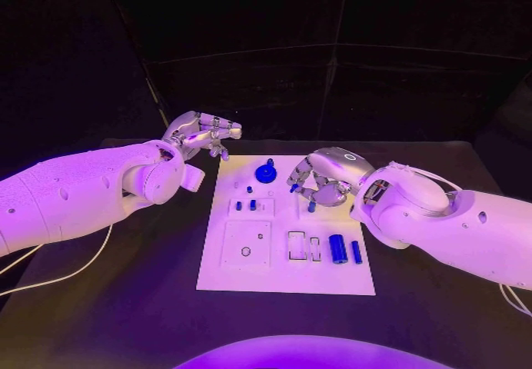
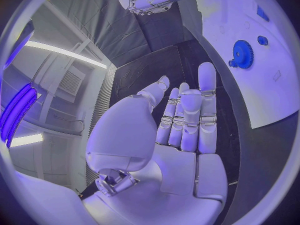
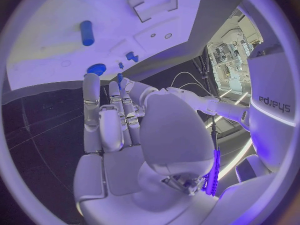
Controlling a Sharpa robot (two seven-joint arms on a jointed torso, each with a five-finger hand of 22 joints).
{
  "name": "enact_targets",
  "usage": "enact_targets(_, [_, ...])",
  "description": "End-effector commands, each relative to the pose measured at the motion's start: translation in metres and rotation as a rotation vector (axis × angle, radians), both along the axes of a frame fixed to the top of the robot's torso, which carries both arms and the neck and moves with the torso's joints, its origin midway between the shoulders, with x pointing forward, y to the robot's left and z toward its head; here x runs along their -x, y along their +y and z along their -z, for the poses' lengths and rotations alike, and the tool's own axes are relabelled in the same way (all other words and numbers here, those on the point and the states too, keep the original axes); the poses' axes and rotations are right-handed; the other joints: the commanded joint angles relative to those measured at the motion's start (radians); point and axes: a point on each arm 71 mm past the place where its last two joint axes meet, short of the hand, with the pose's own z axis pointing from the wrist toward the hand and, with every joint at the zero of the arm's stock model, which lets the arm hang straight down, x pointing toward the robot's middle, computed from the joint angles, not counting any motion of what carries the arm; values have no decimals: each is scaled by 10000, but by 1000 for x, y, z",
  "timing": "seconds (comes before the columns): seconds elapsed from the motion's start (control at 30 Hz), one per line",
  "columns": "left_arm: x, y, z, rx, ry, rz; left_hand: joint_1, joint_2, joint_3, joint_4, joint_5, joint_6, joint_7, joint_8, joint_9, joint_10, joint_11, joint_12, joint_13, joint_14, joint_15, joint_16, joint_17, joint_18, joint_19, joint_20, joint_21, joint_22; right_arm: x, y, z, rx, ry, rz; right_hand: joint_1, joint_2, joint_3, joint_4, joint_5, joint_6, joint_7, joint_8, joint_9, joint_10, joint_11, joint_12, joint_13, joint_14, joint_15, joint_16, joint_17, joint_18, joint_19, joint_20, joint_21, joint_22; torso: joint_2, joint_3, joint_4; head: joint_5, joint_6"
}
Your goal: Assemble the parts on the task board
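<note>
Presumably the small blue plastic peg (image 1: 311, 206) pinched in the right hand (image 1: 321, 183), over the white task board (image 1: 286, 273) on the black counter (image 1: 133, 307), is light, stiff and slippery, best held mid-shaft, while the left hand (image 1: 200, 132) hovers empty, fingers loosely apart.

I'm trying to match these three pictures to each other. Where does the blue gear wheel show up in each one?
Head view: gear wheel near the far edge of the white board, left of the right hand.
Left wrist view: gear wheel on the board, beyond the left hand.
Right wrist view: cannot tell it for certain.
Shared landmark: the white board.
</note>
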Motion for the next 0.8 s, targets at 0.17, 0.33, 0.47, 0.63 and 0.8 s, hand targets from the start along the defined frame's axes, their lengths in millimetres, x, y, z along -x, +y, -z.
enact_targets(0.17, [0,-8,-2,164,-128,262,58,34,6,-1,-27,-32,21,62,-14,-45,3,40,11,-71,-13,-36,-10,199,-39,-13,-66,-12,8,29,13,-263,653,-808,-96,33,19,-8,27,82,-3,-46,8,42,-20,-48,10,387,-63,46,-41,151,-61,21,36,11,16,-12,20,275,-103])
enact_targets(0.33, [1,-9,-2,175,-117,294,58,34,6,-1,-27,-32,21,62,-14,-45,3,40,11,-71,-13,-36,-10,199,-39,-13,-66,-12,15,44,31,-160,1104,-1118,-102,39,23,-9,42,77,1,-51,6,37,-16,-55,9,388,-62,49,-38,150,-62,21,37,12,16,18,-22,541,-222])
enact_targets(0.47, [1,-10,-2,185,-112,322,57,34,-2,4,-27,-39,25,63,-15,-54,7,46,12,-83,-10,-52,-42,198,-38,-11,-74,-19,18,53,40,34,1241,-1298,-118,36,19,-9,56,69,8,-58,5,32,-11,-64,8,386,-58,47,-45,149,-65,23,39,13,13,-11,7,585,-291])
enact_targets(0.63, [1,-12,-2,205,-106,385,57,34,-2,4,-27,-39,25,63,-15,-54,7,46,12,-83,-10,-52,-42,198,-38,-11,-74,-19,19,61,47,293,1291,-1419,-137,33,13,-5,65,65,12,-63,4,30,-6,-71,8,385,-54,49,-42,147,-67,25,41,13,6,-3,-5,711,-361])
enact_targets(0.8, [1,-15,-2,220,-105,429,57,32,-6,6,-27,-45,28,63,-16,-62,10,50,12,-86,-8,-55,-49,198,-38,-10,-79,-23,20,67,54,491,1379,-1505,-145,31,10,-5,72,59,13,-67,3,25,-4,-77,8,384,-52,49,-44,146,-69,26,41,13,14,0,-2,769,-407])
